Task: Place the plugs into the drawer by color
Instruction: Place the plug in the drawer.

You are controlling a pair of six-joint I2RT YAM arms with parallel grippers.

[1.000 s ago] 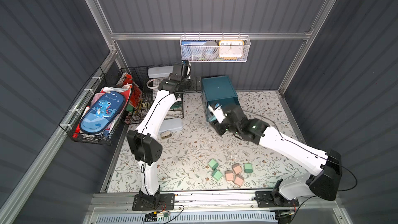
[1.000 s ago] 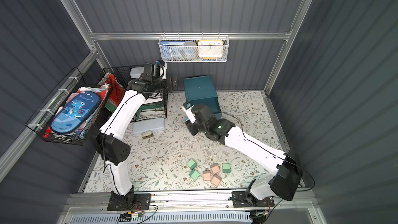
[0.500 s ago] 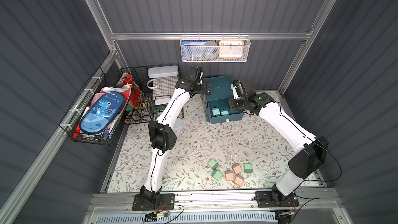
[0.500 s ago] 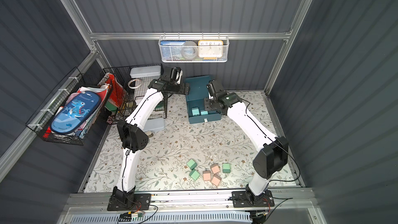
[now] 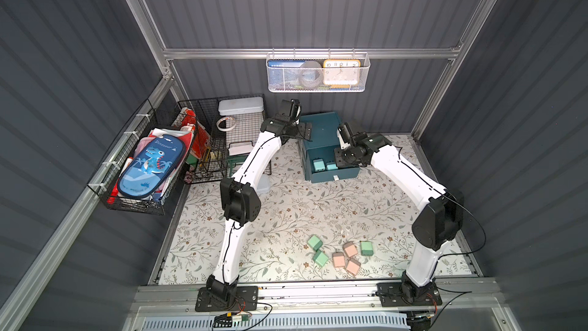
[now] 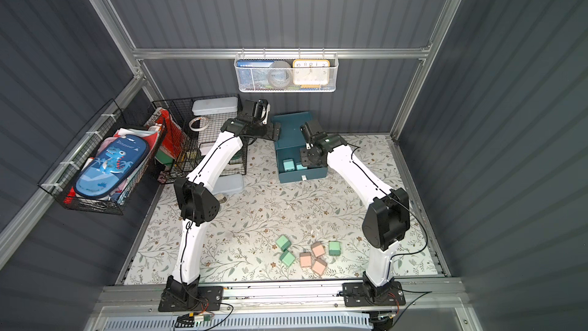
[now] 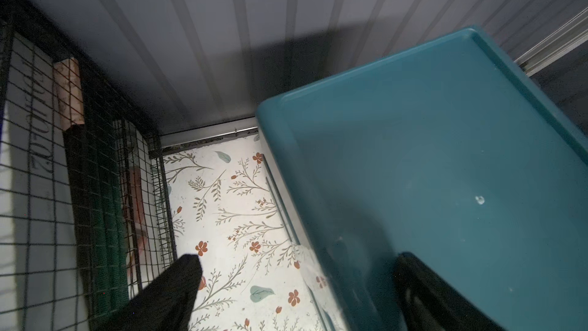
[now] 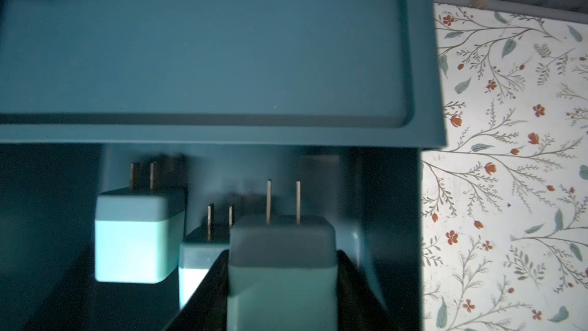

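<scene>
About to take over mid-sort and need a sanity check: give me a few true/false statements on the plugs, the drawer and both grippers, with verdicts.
1. The right gripper grips a blue plug over the open drawer. True.
2. The left gripper is shut on a pink plug. False: it is open and empty, at the edge of the cabinet.
3. Three green plugs and three pink plugs lie on the mat. True.
4. Green plugs sit in the open drawer. False: only two blue plugs show inside it.
</scene>
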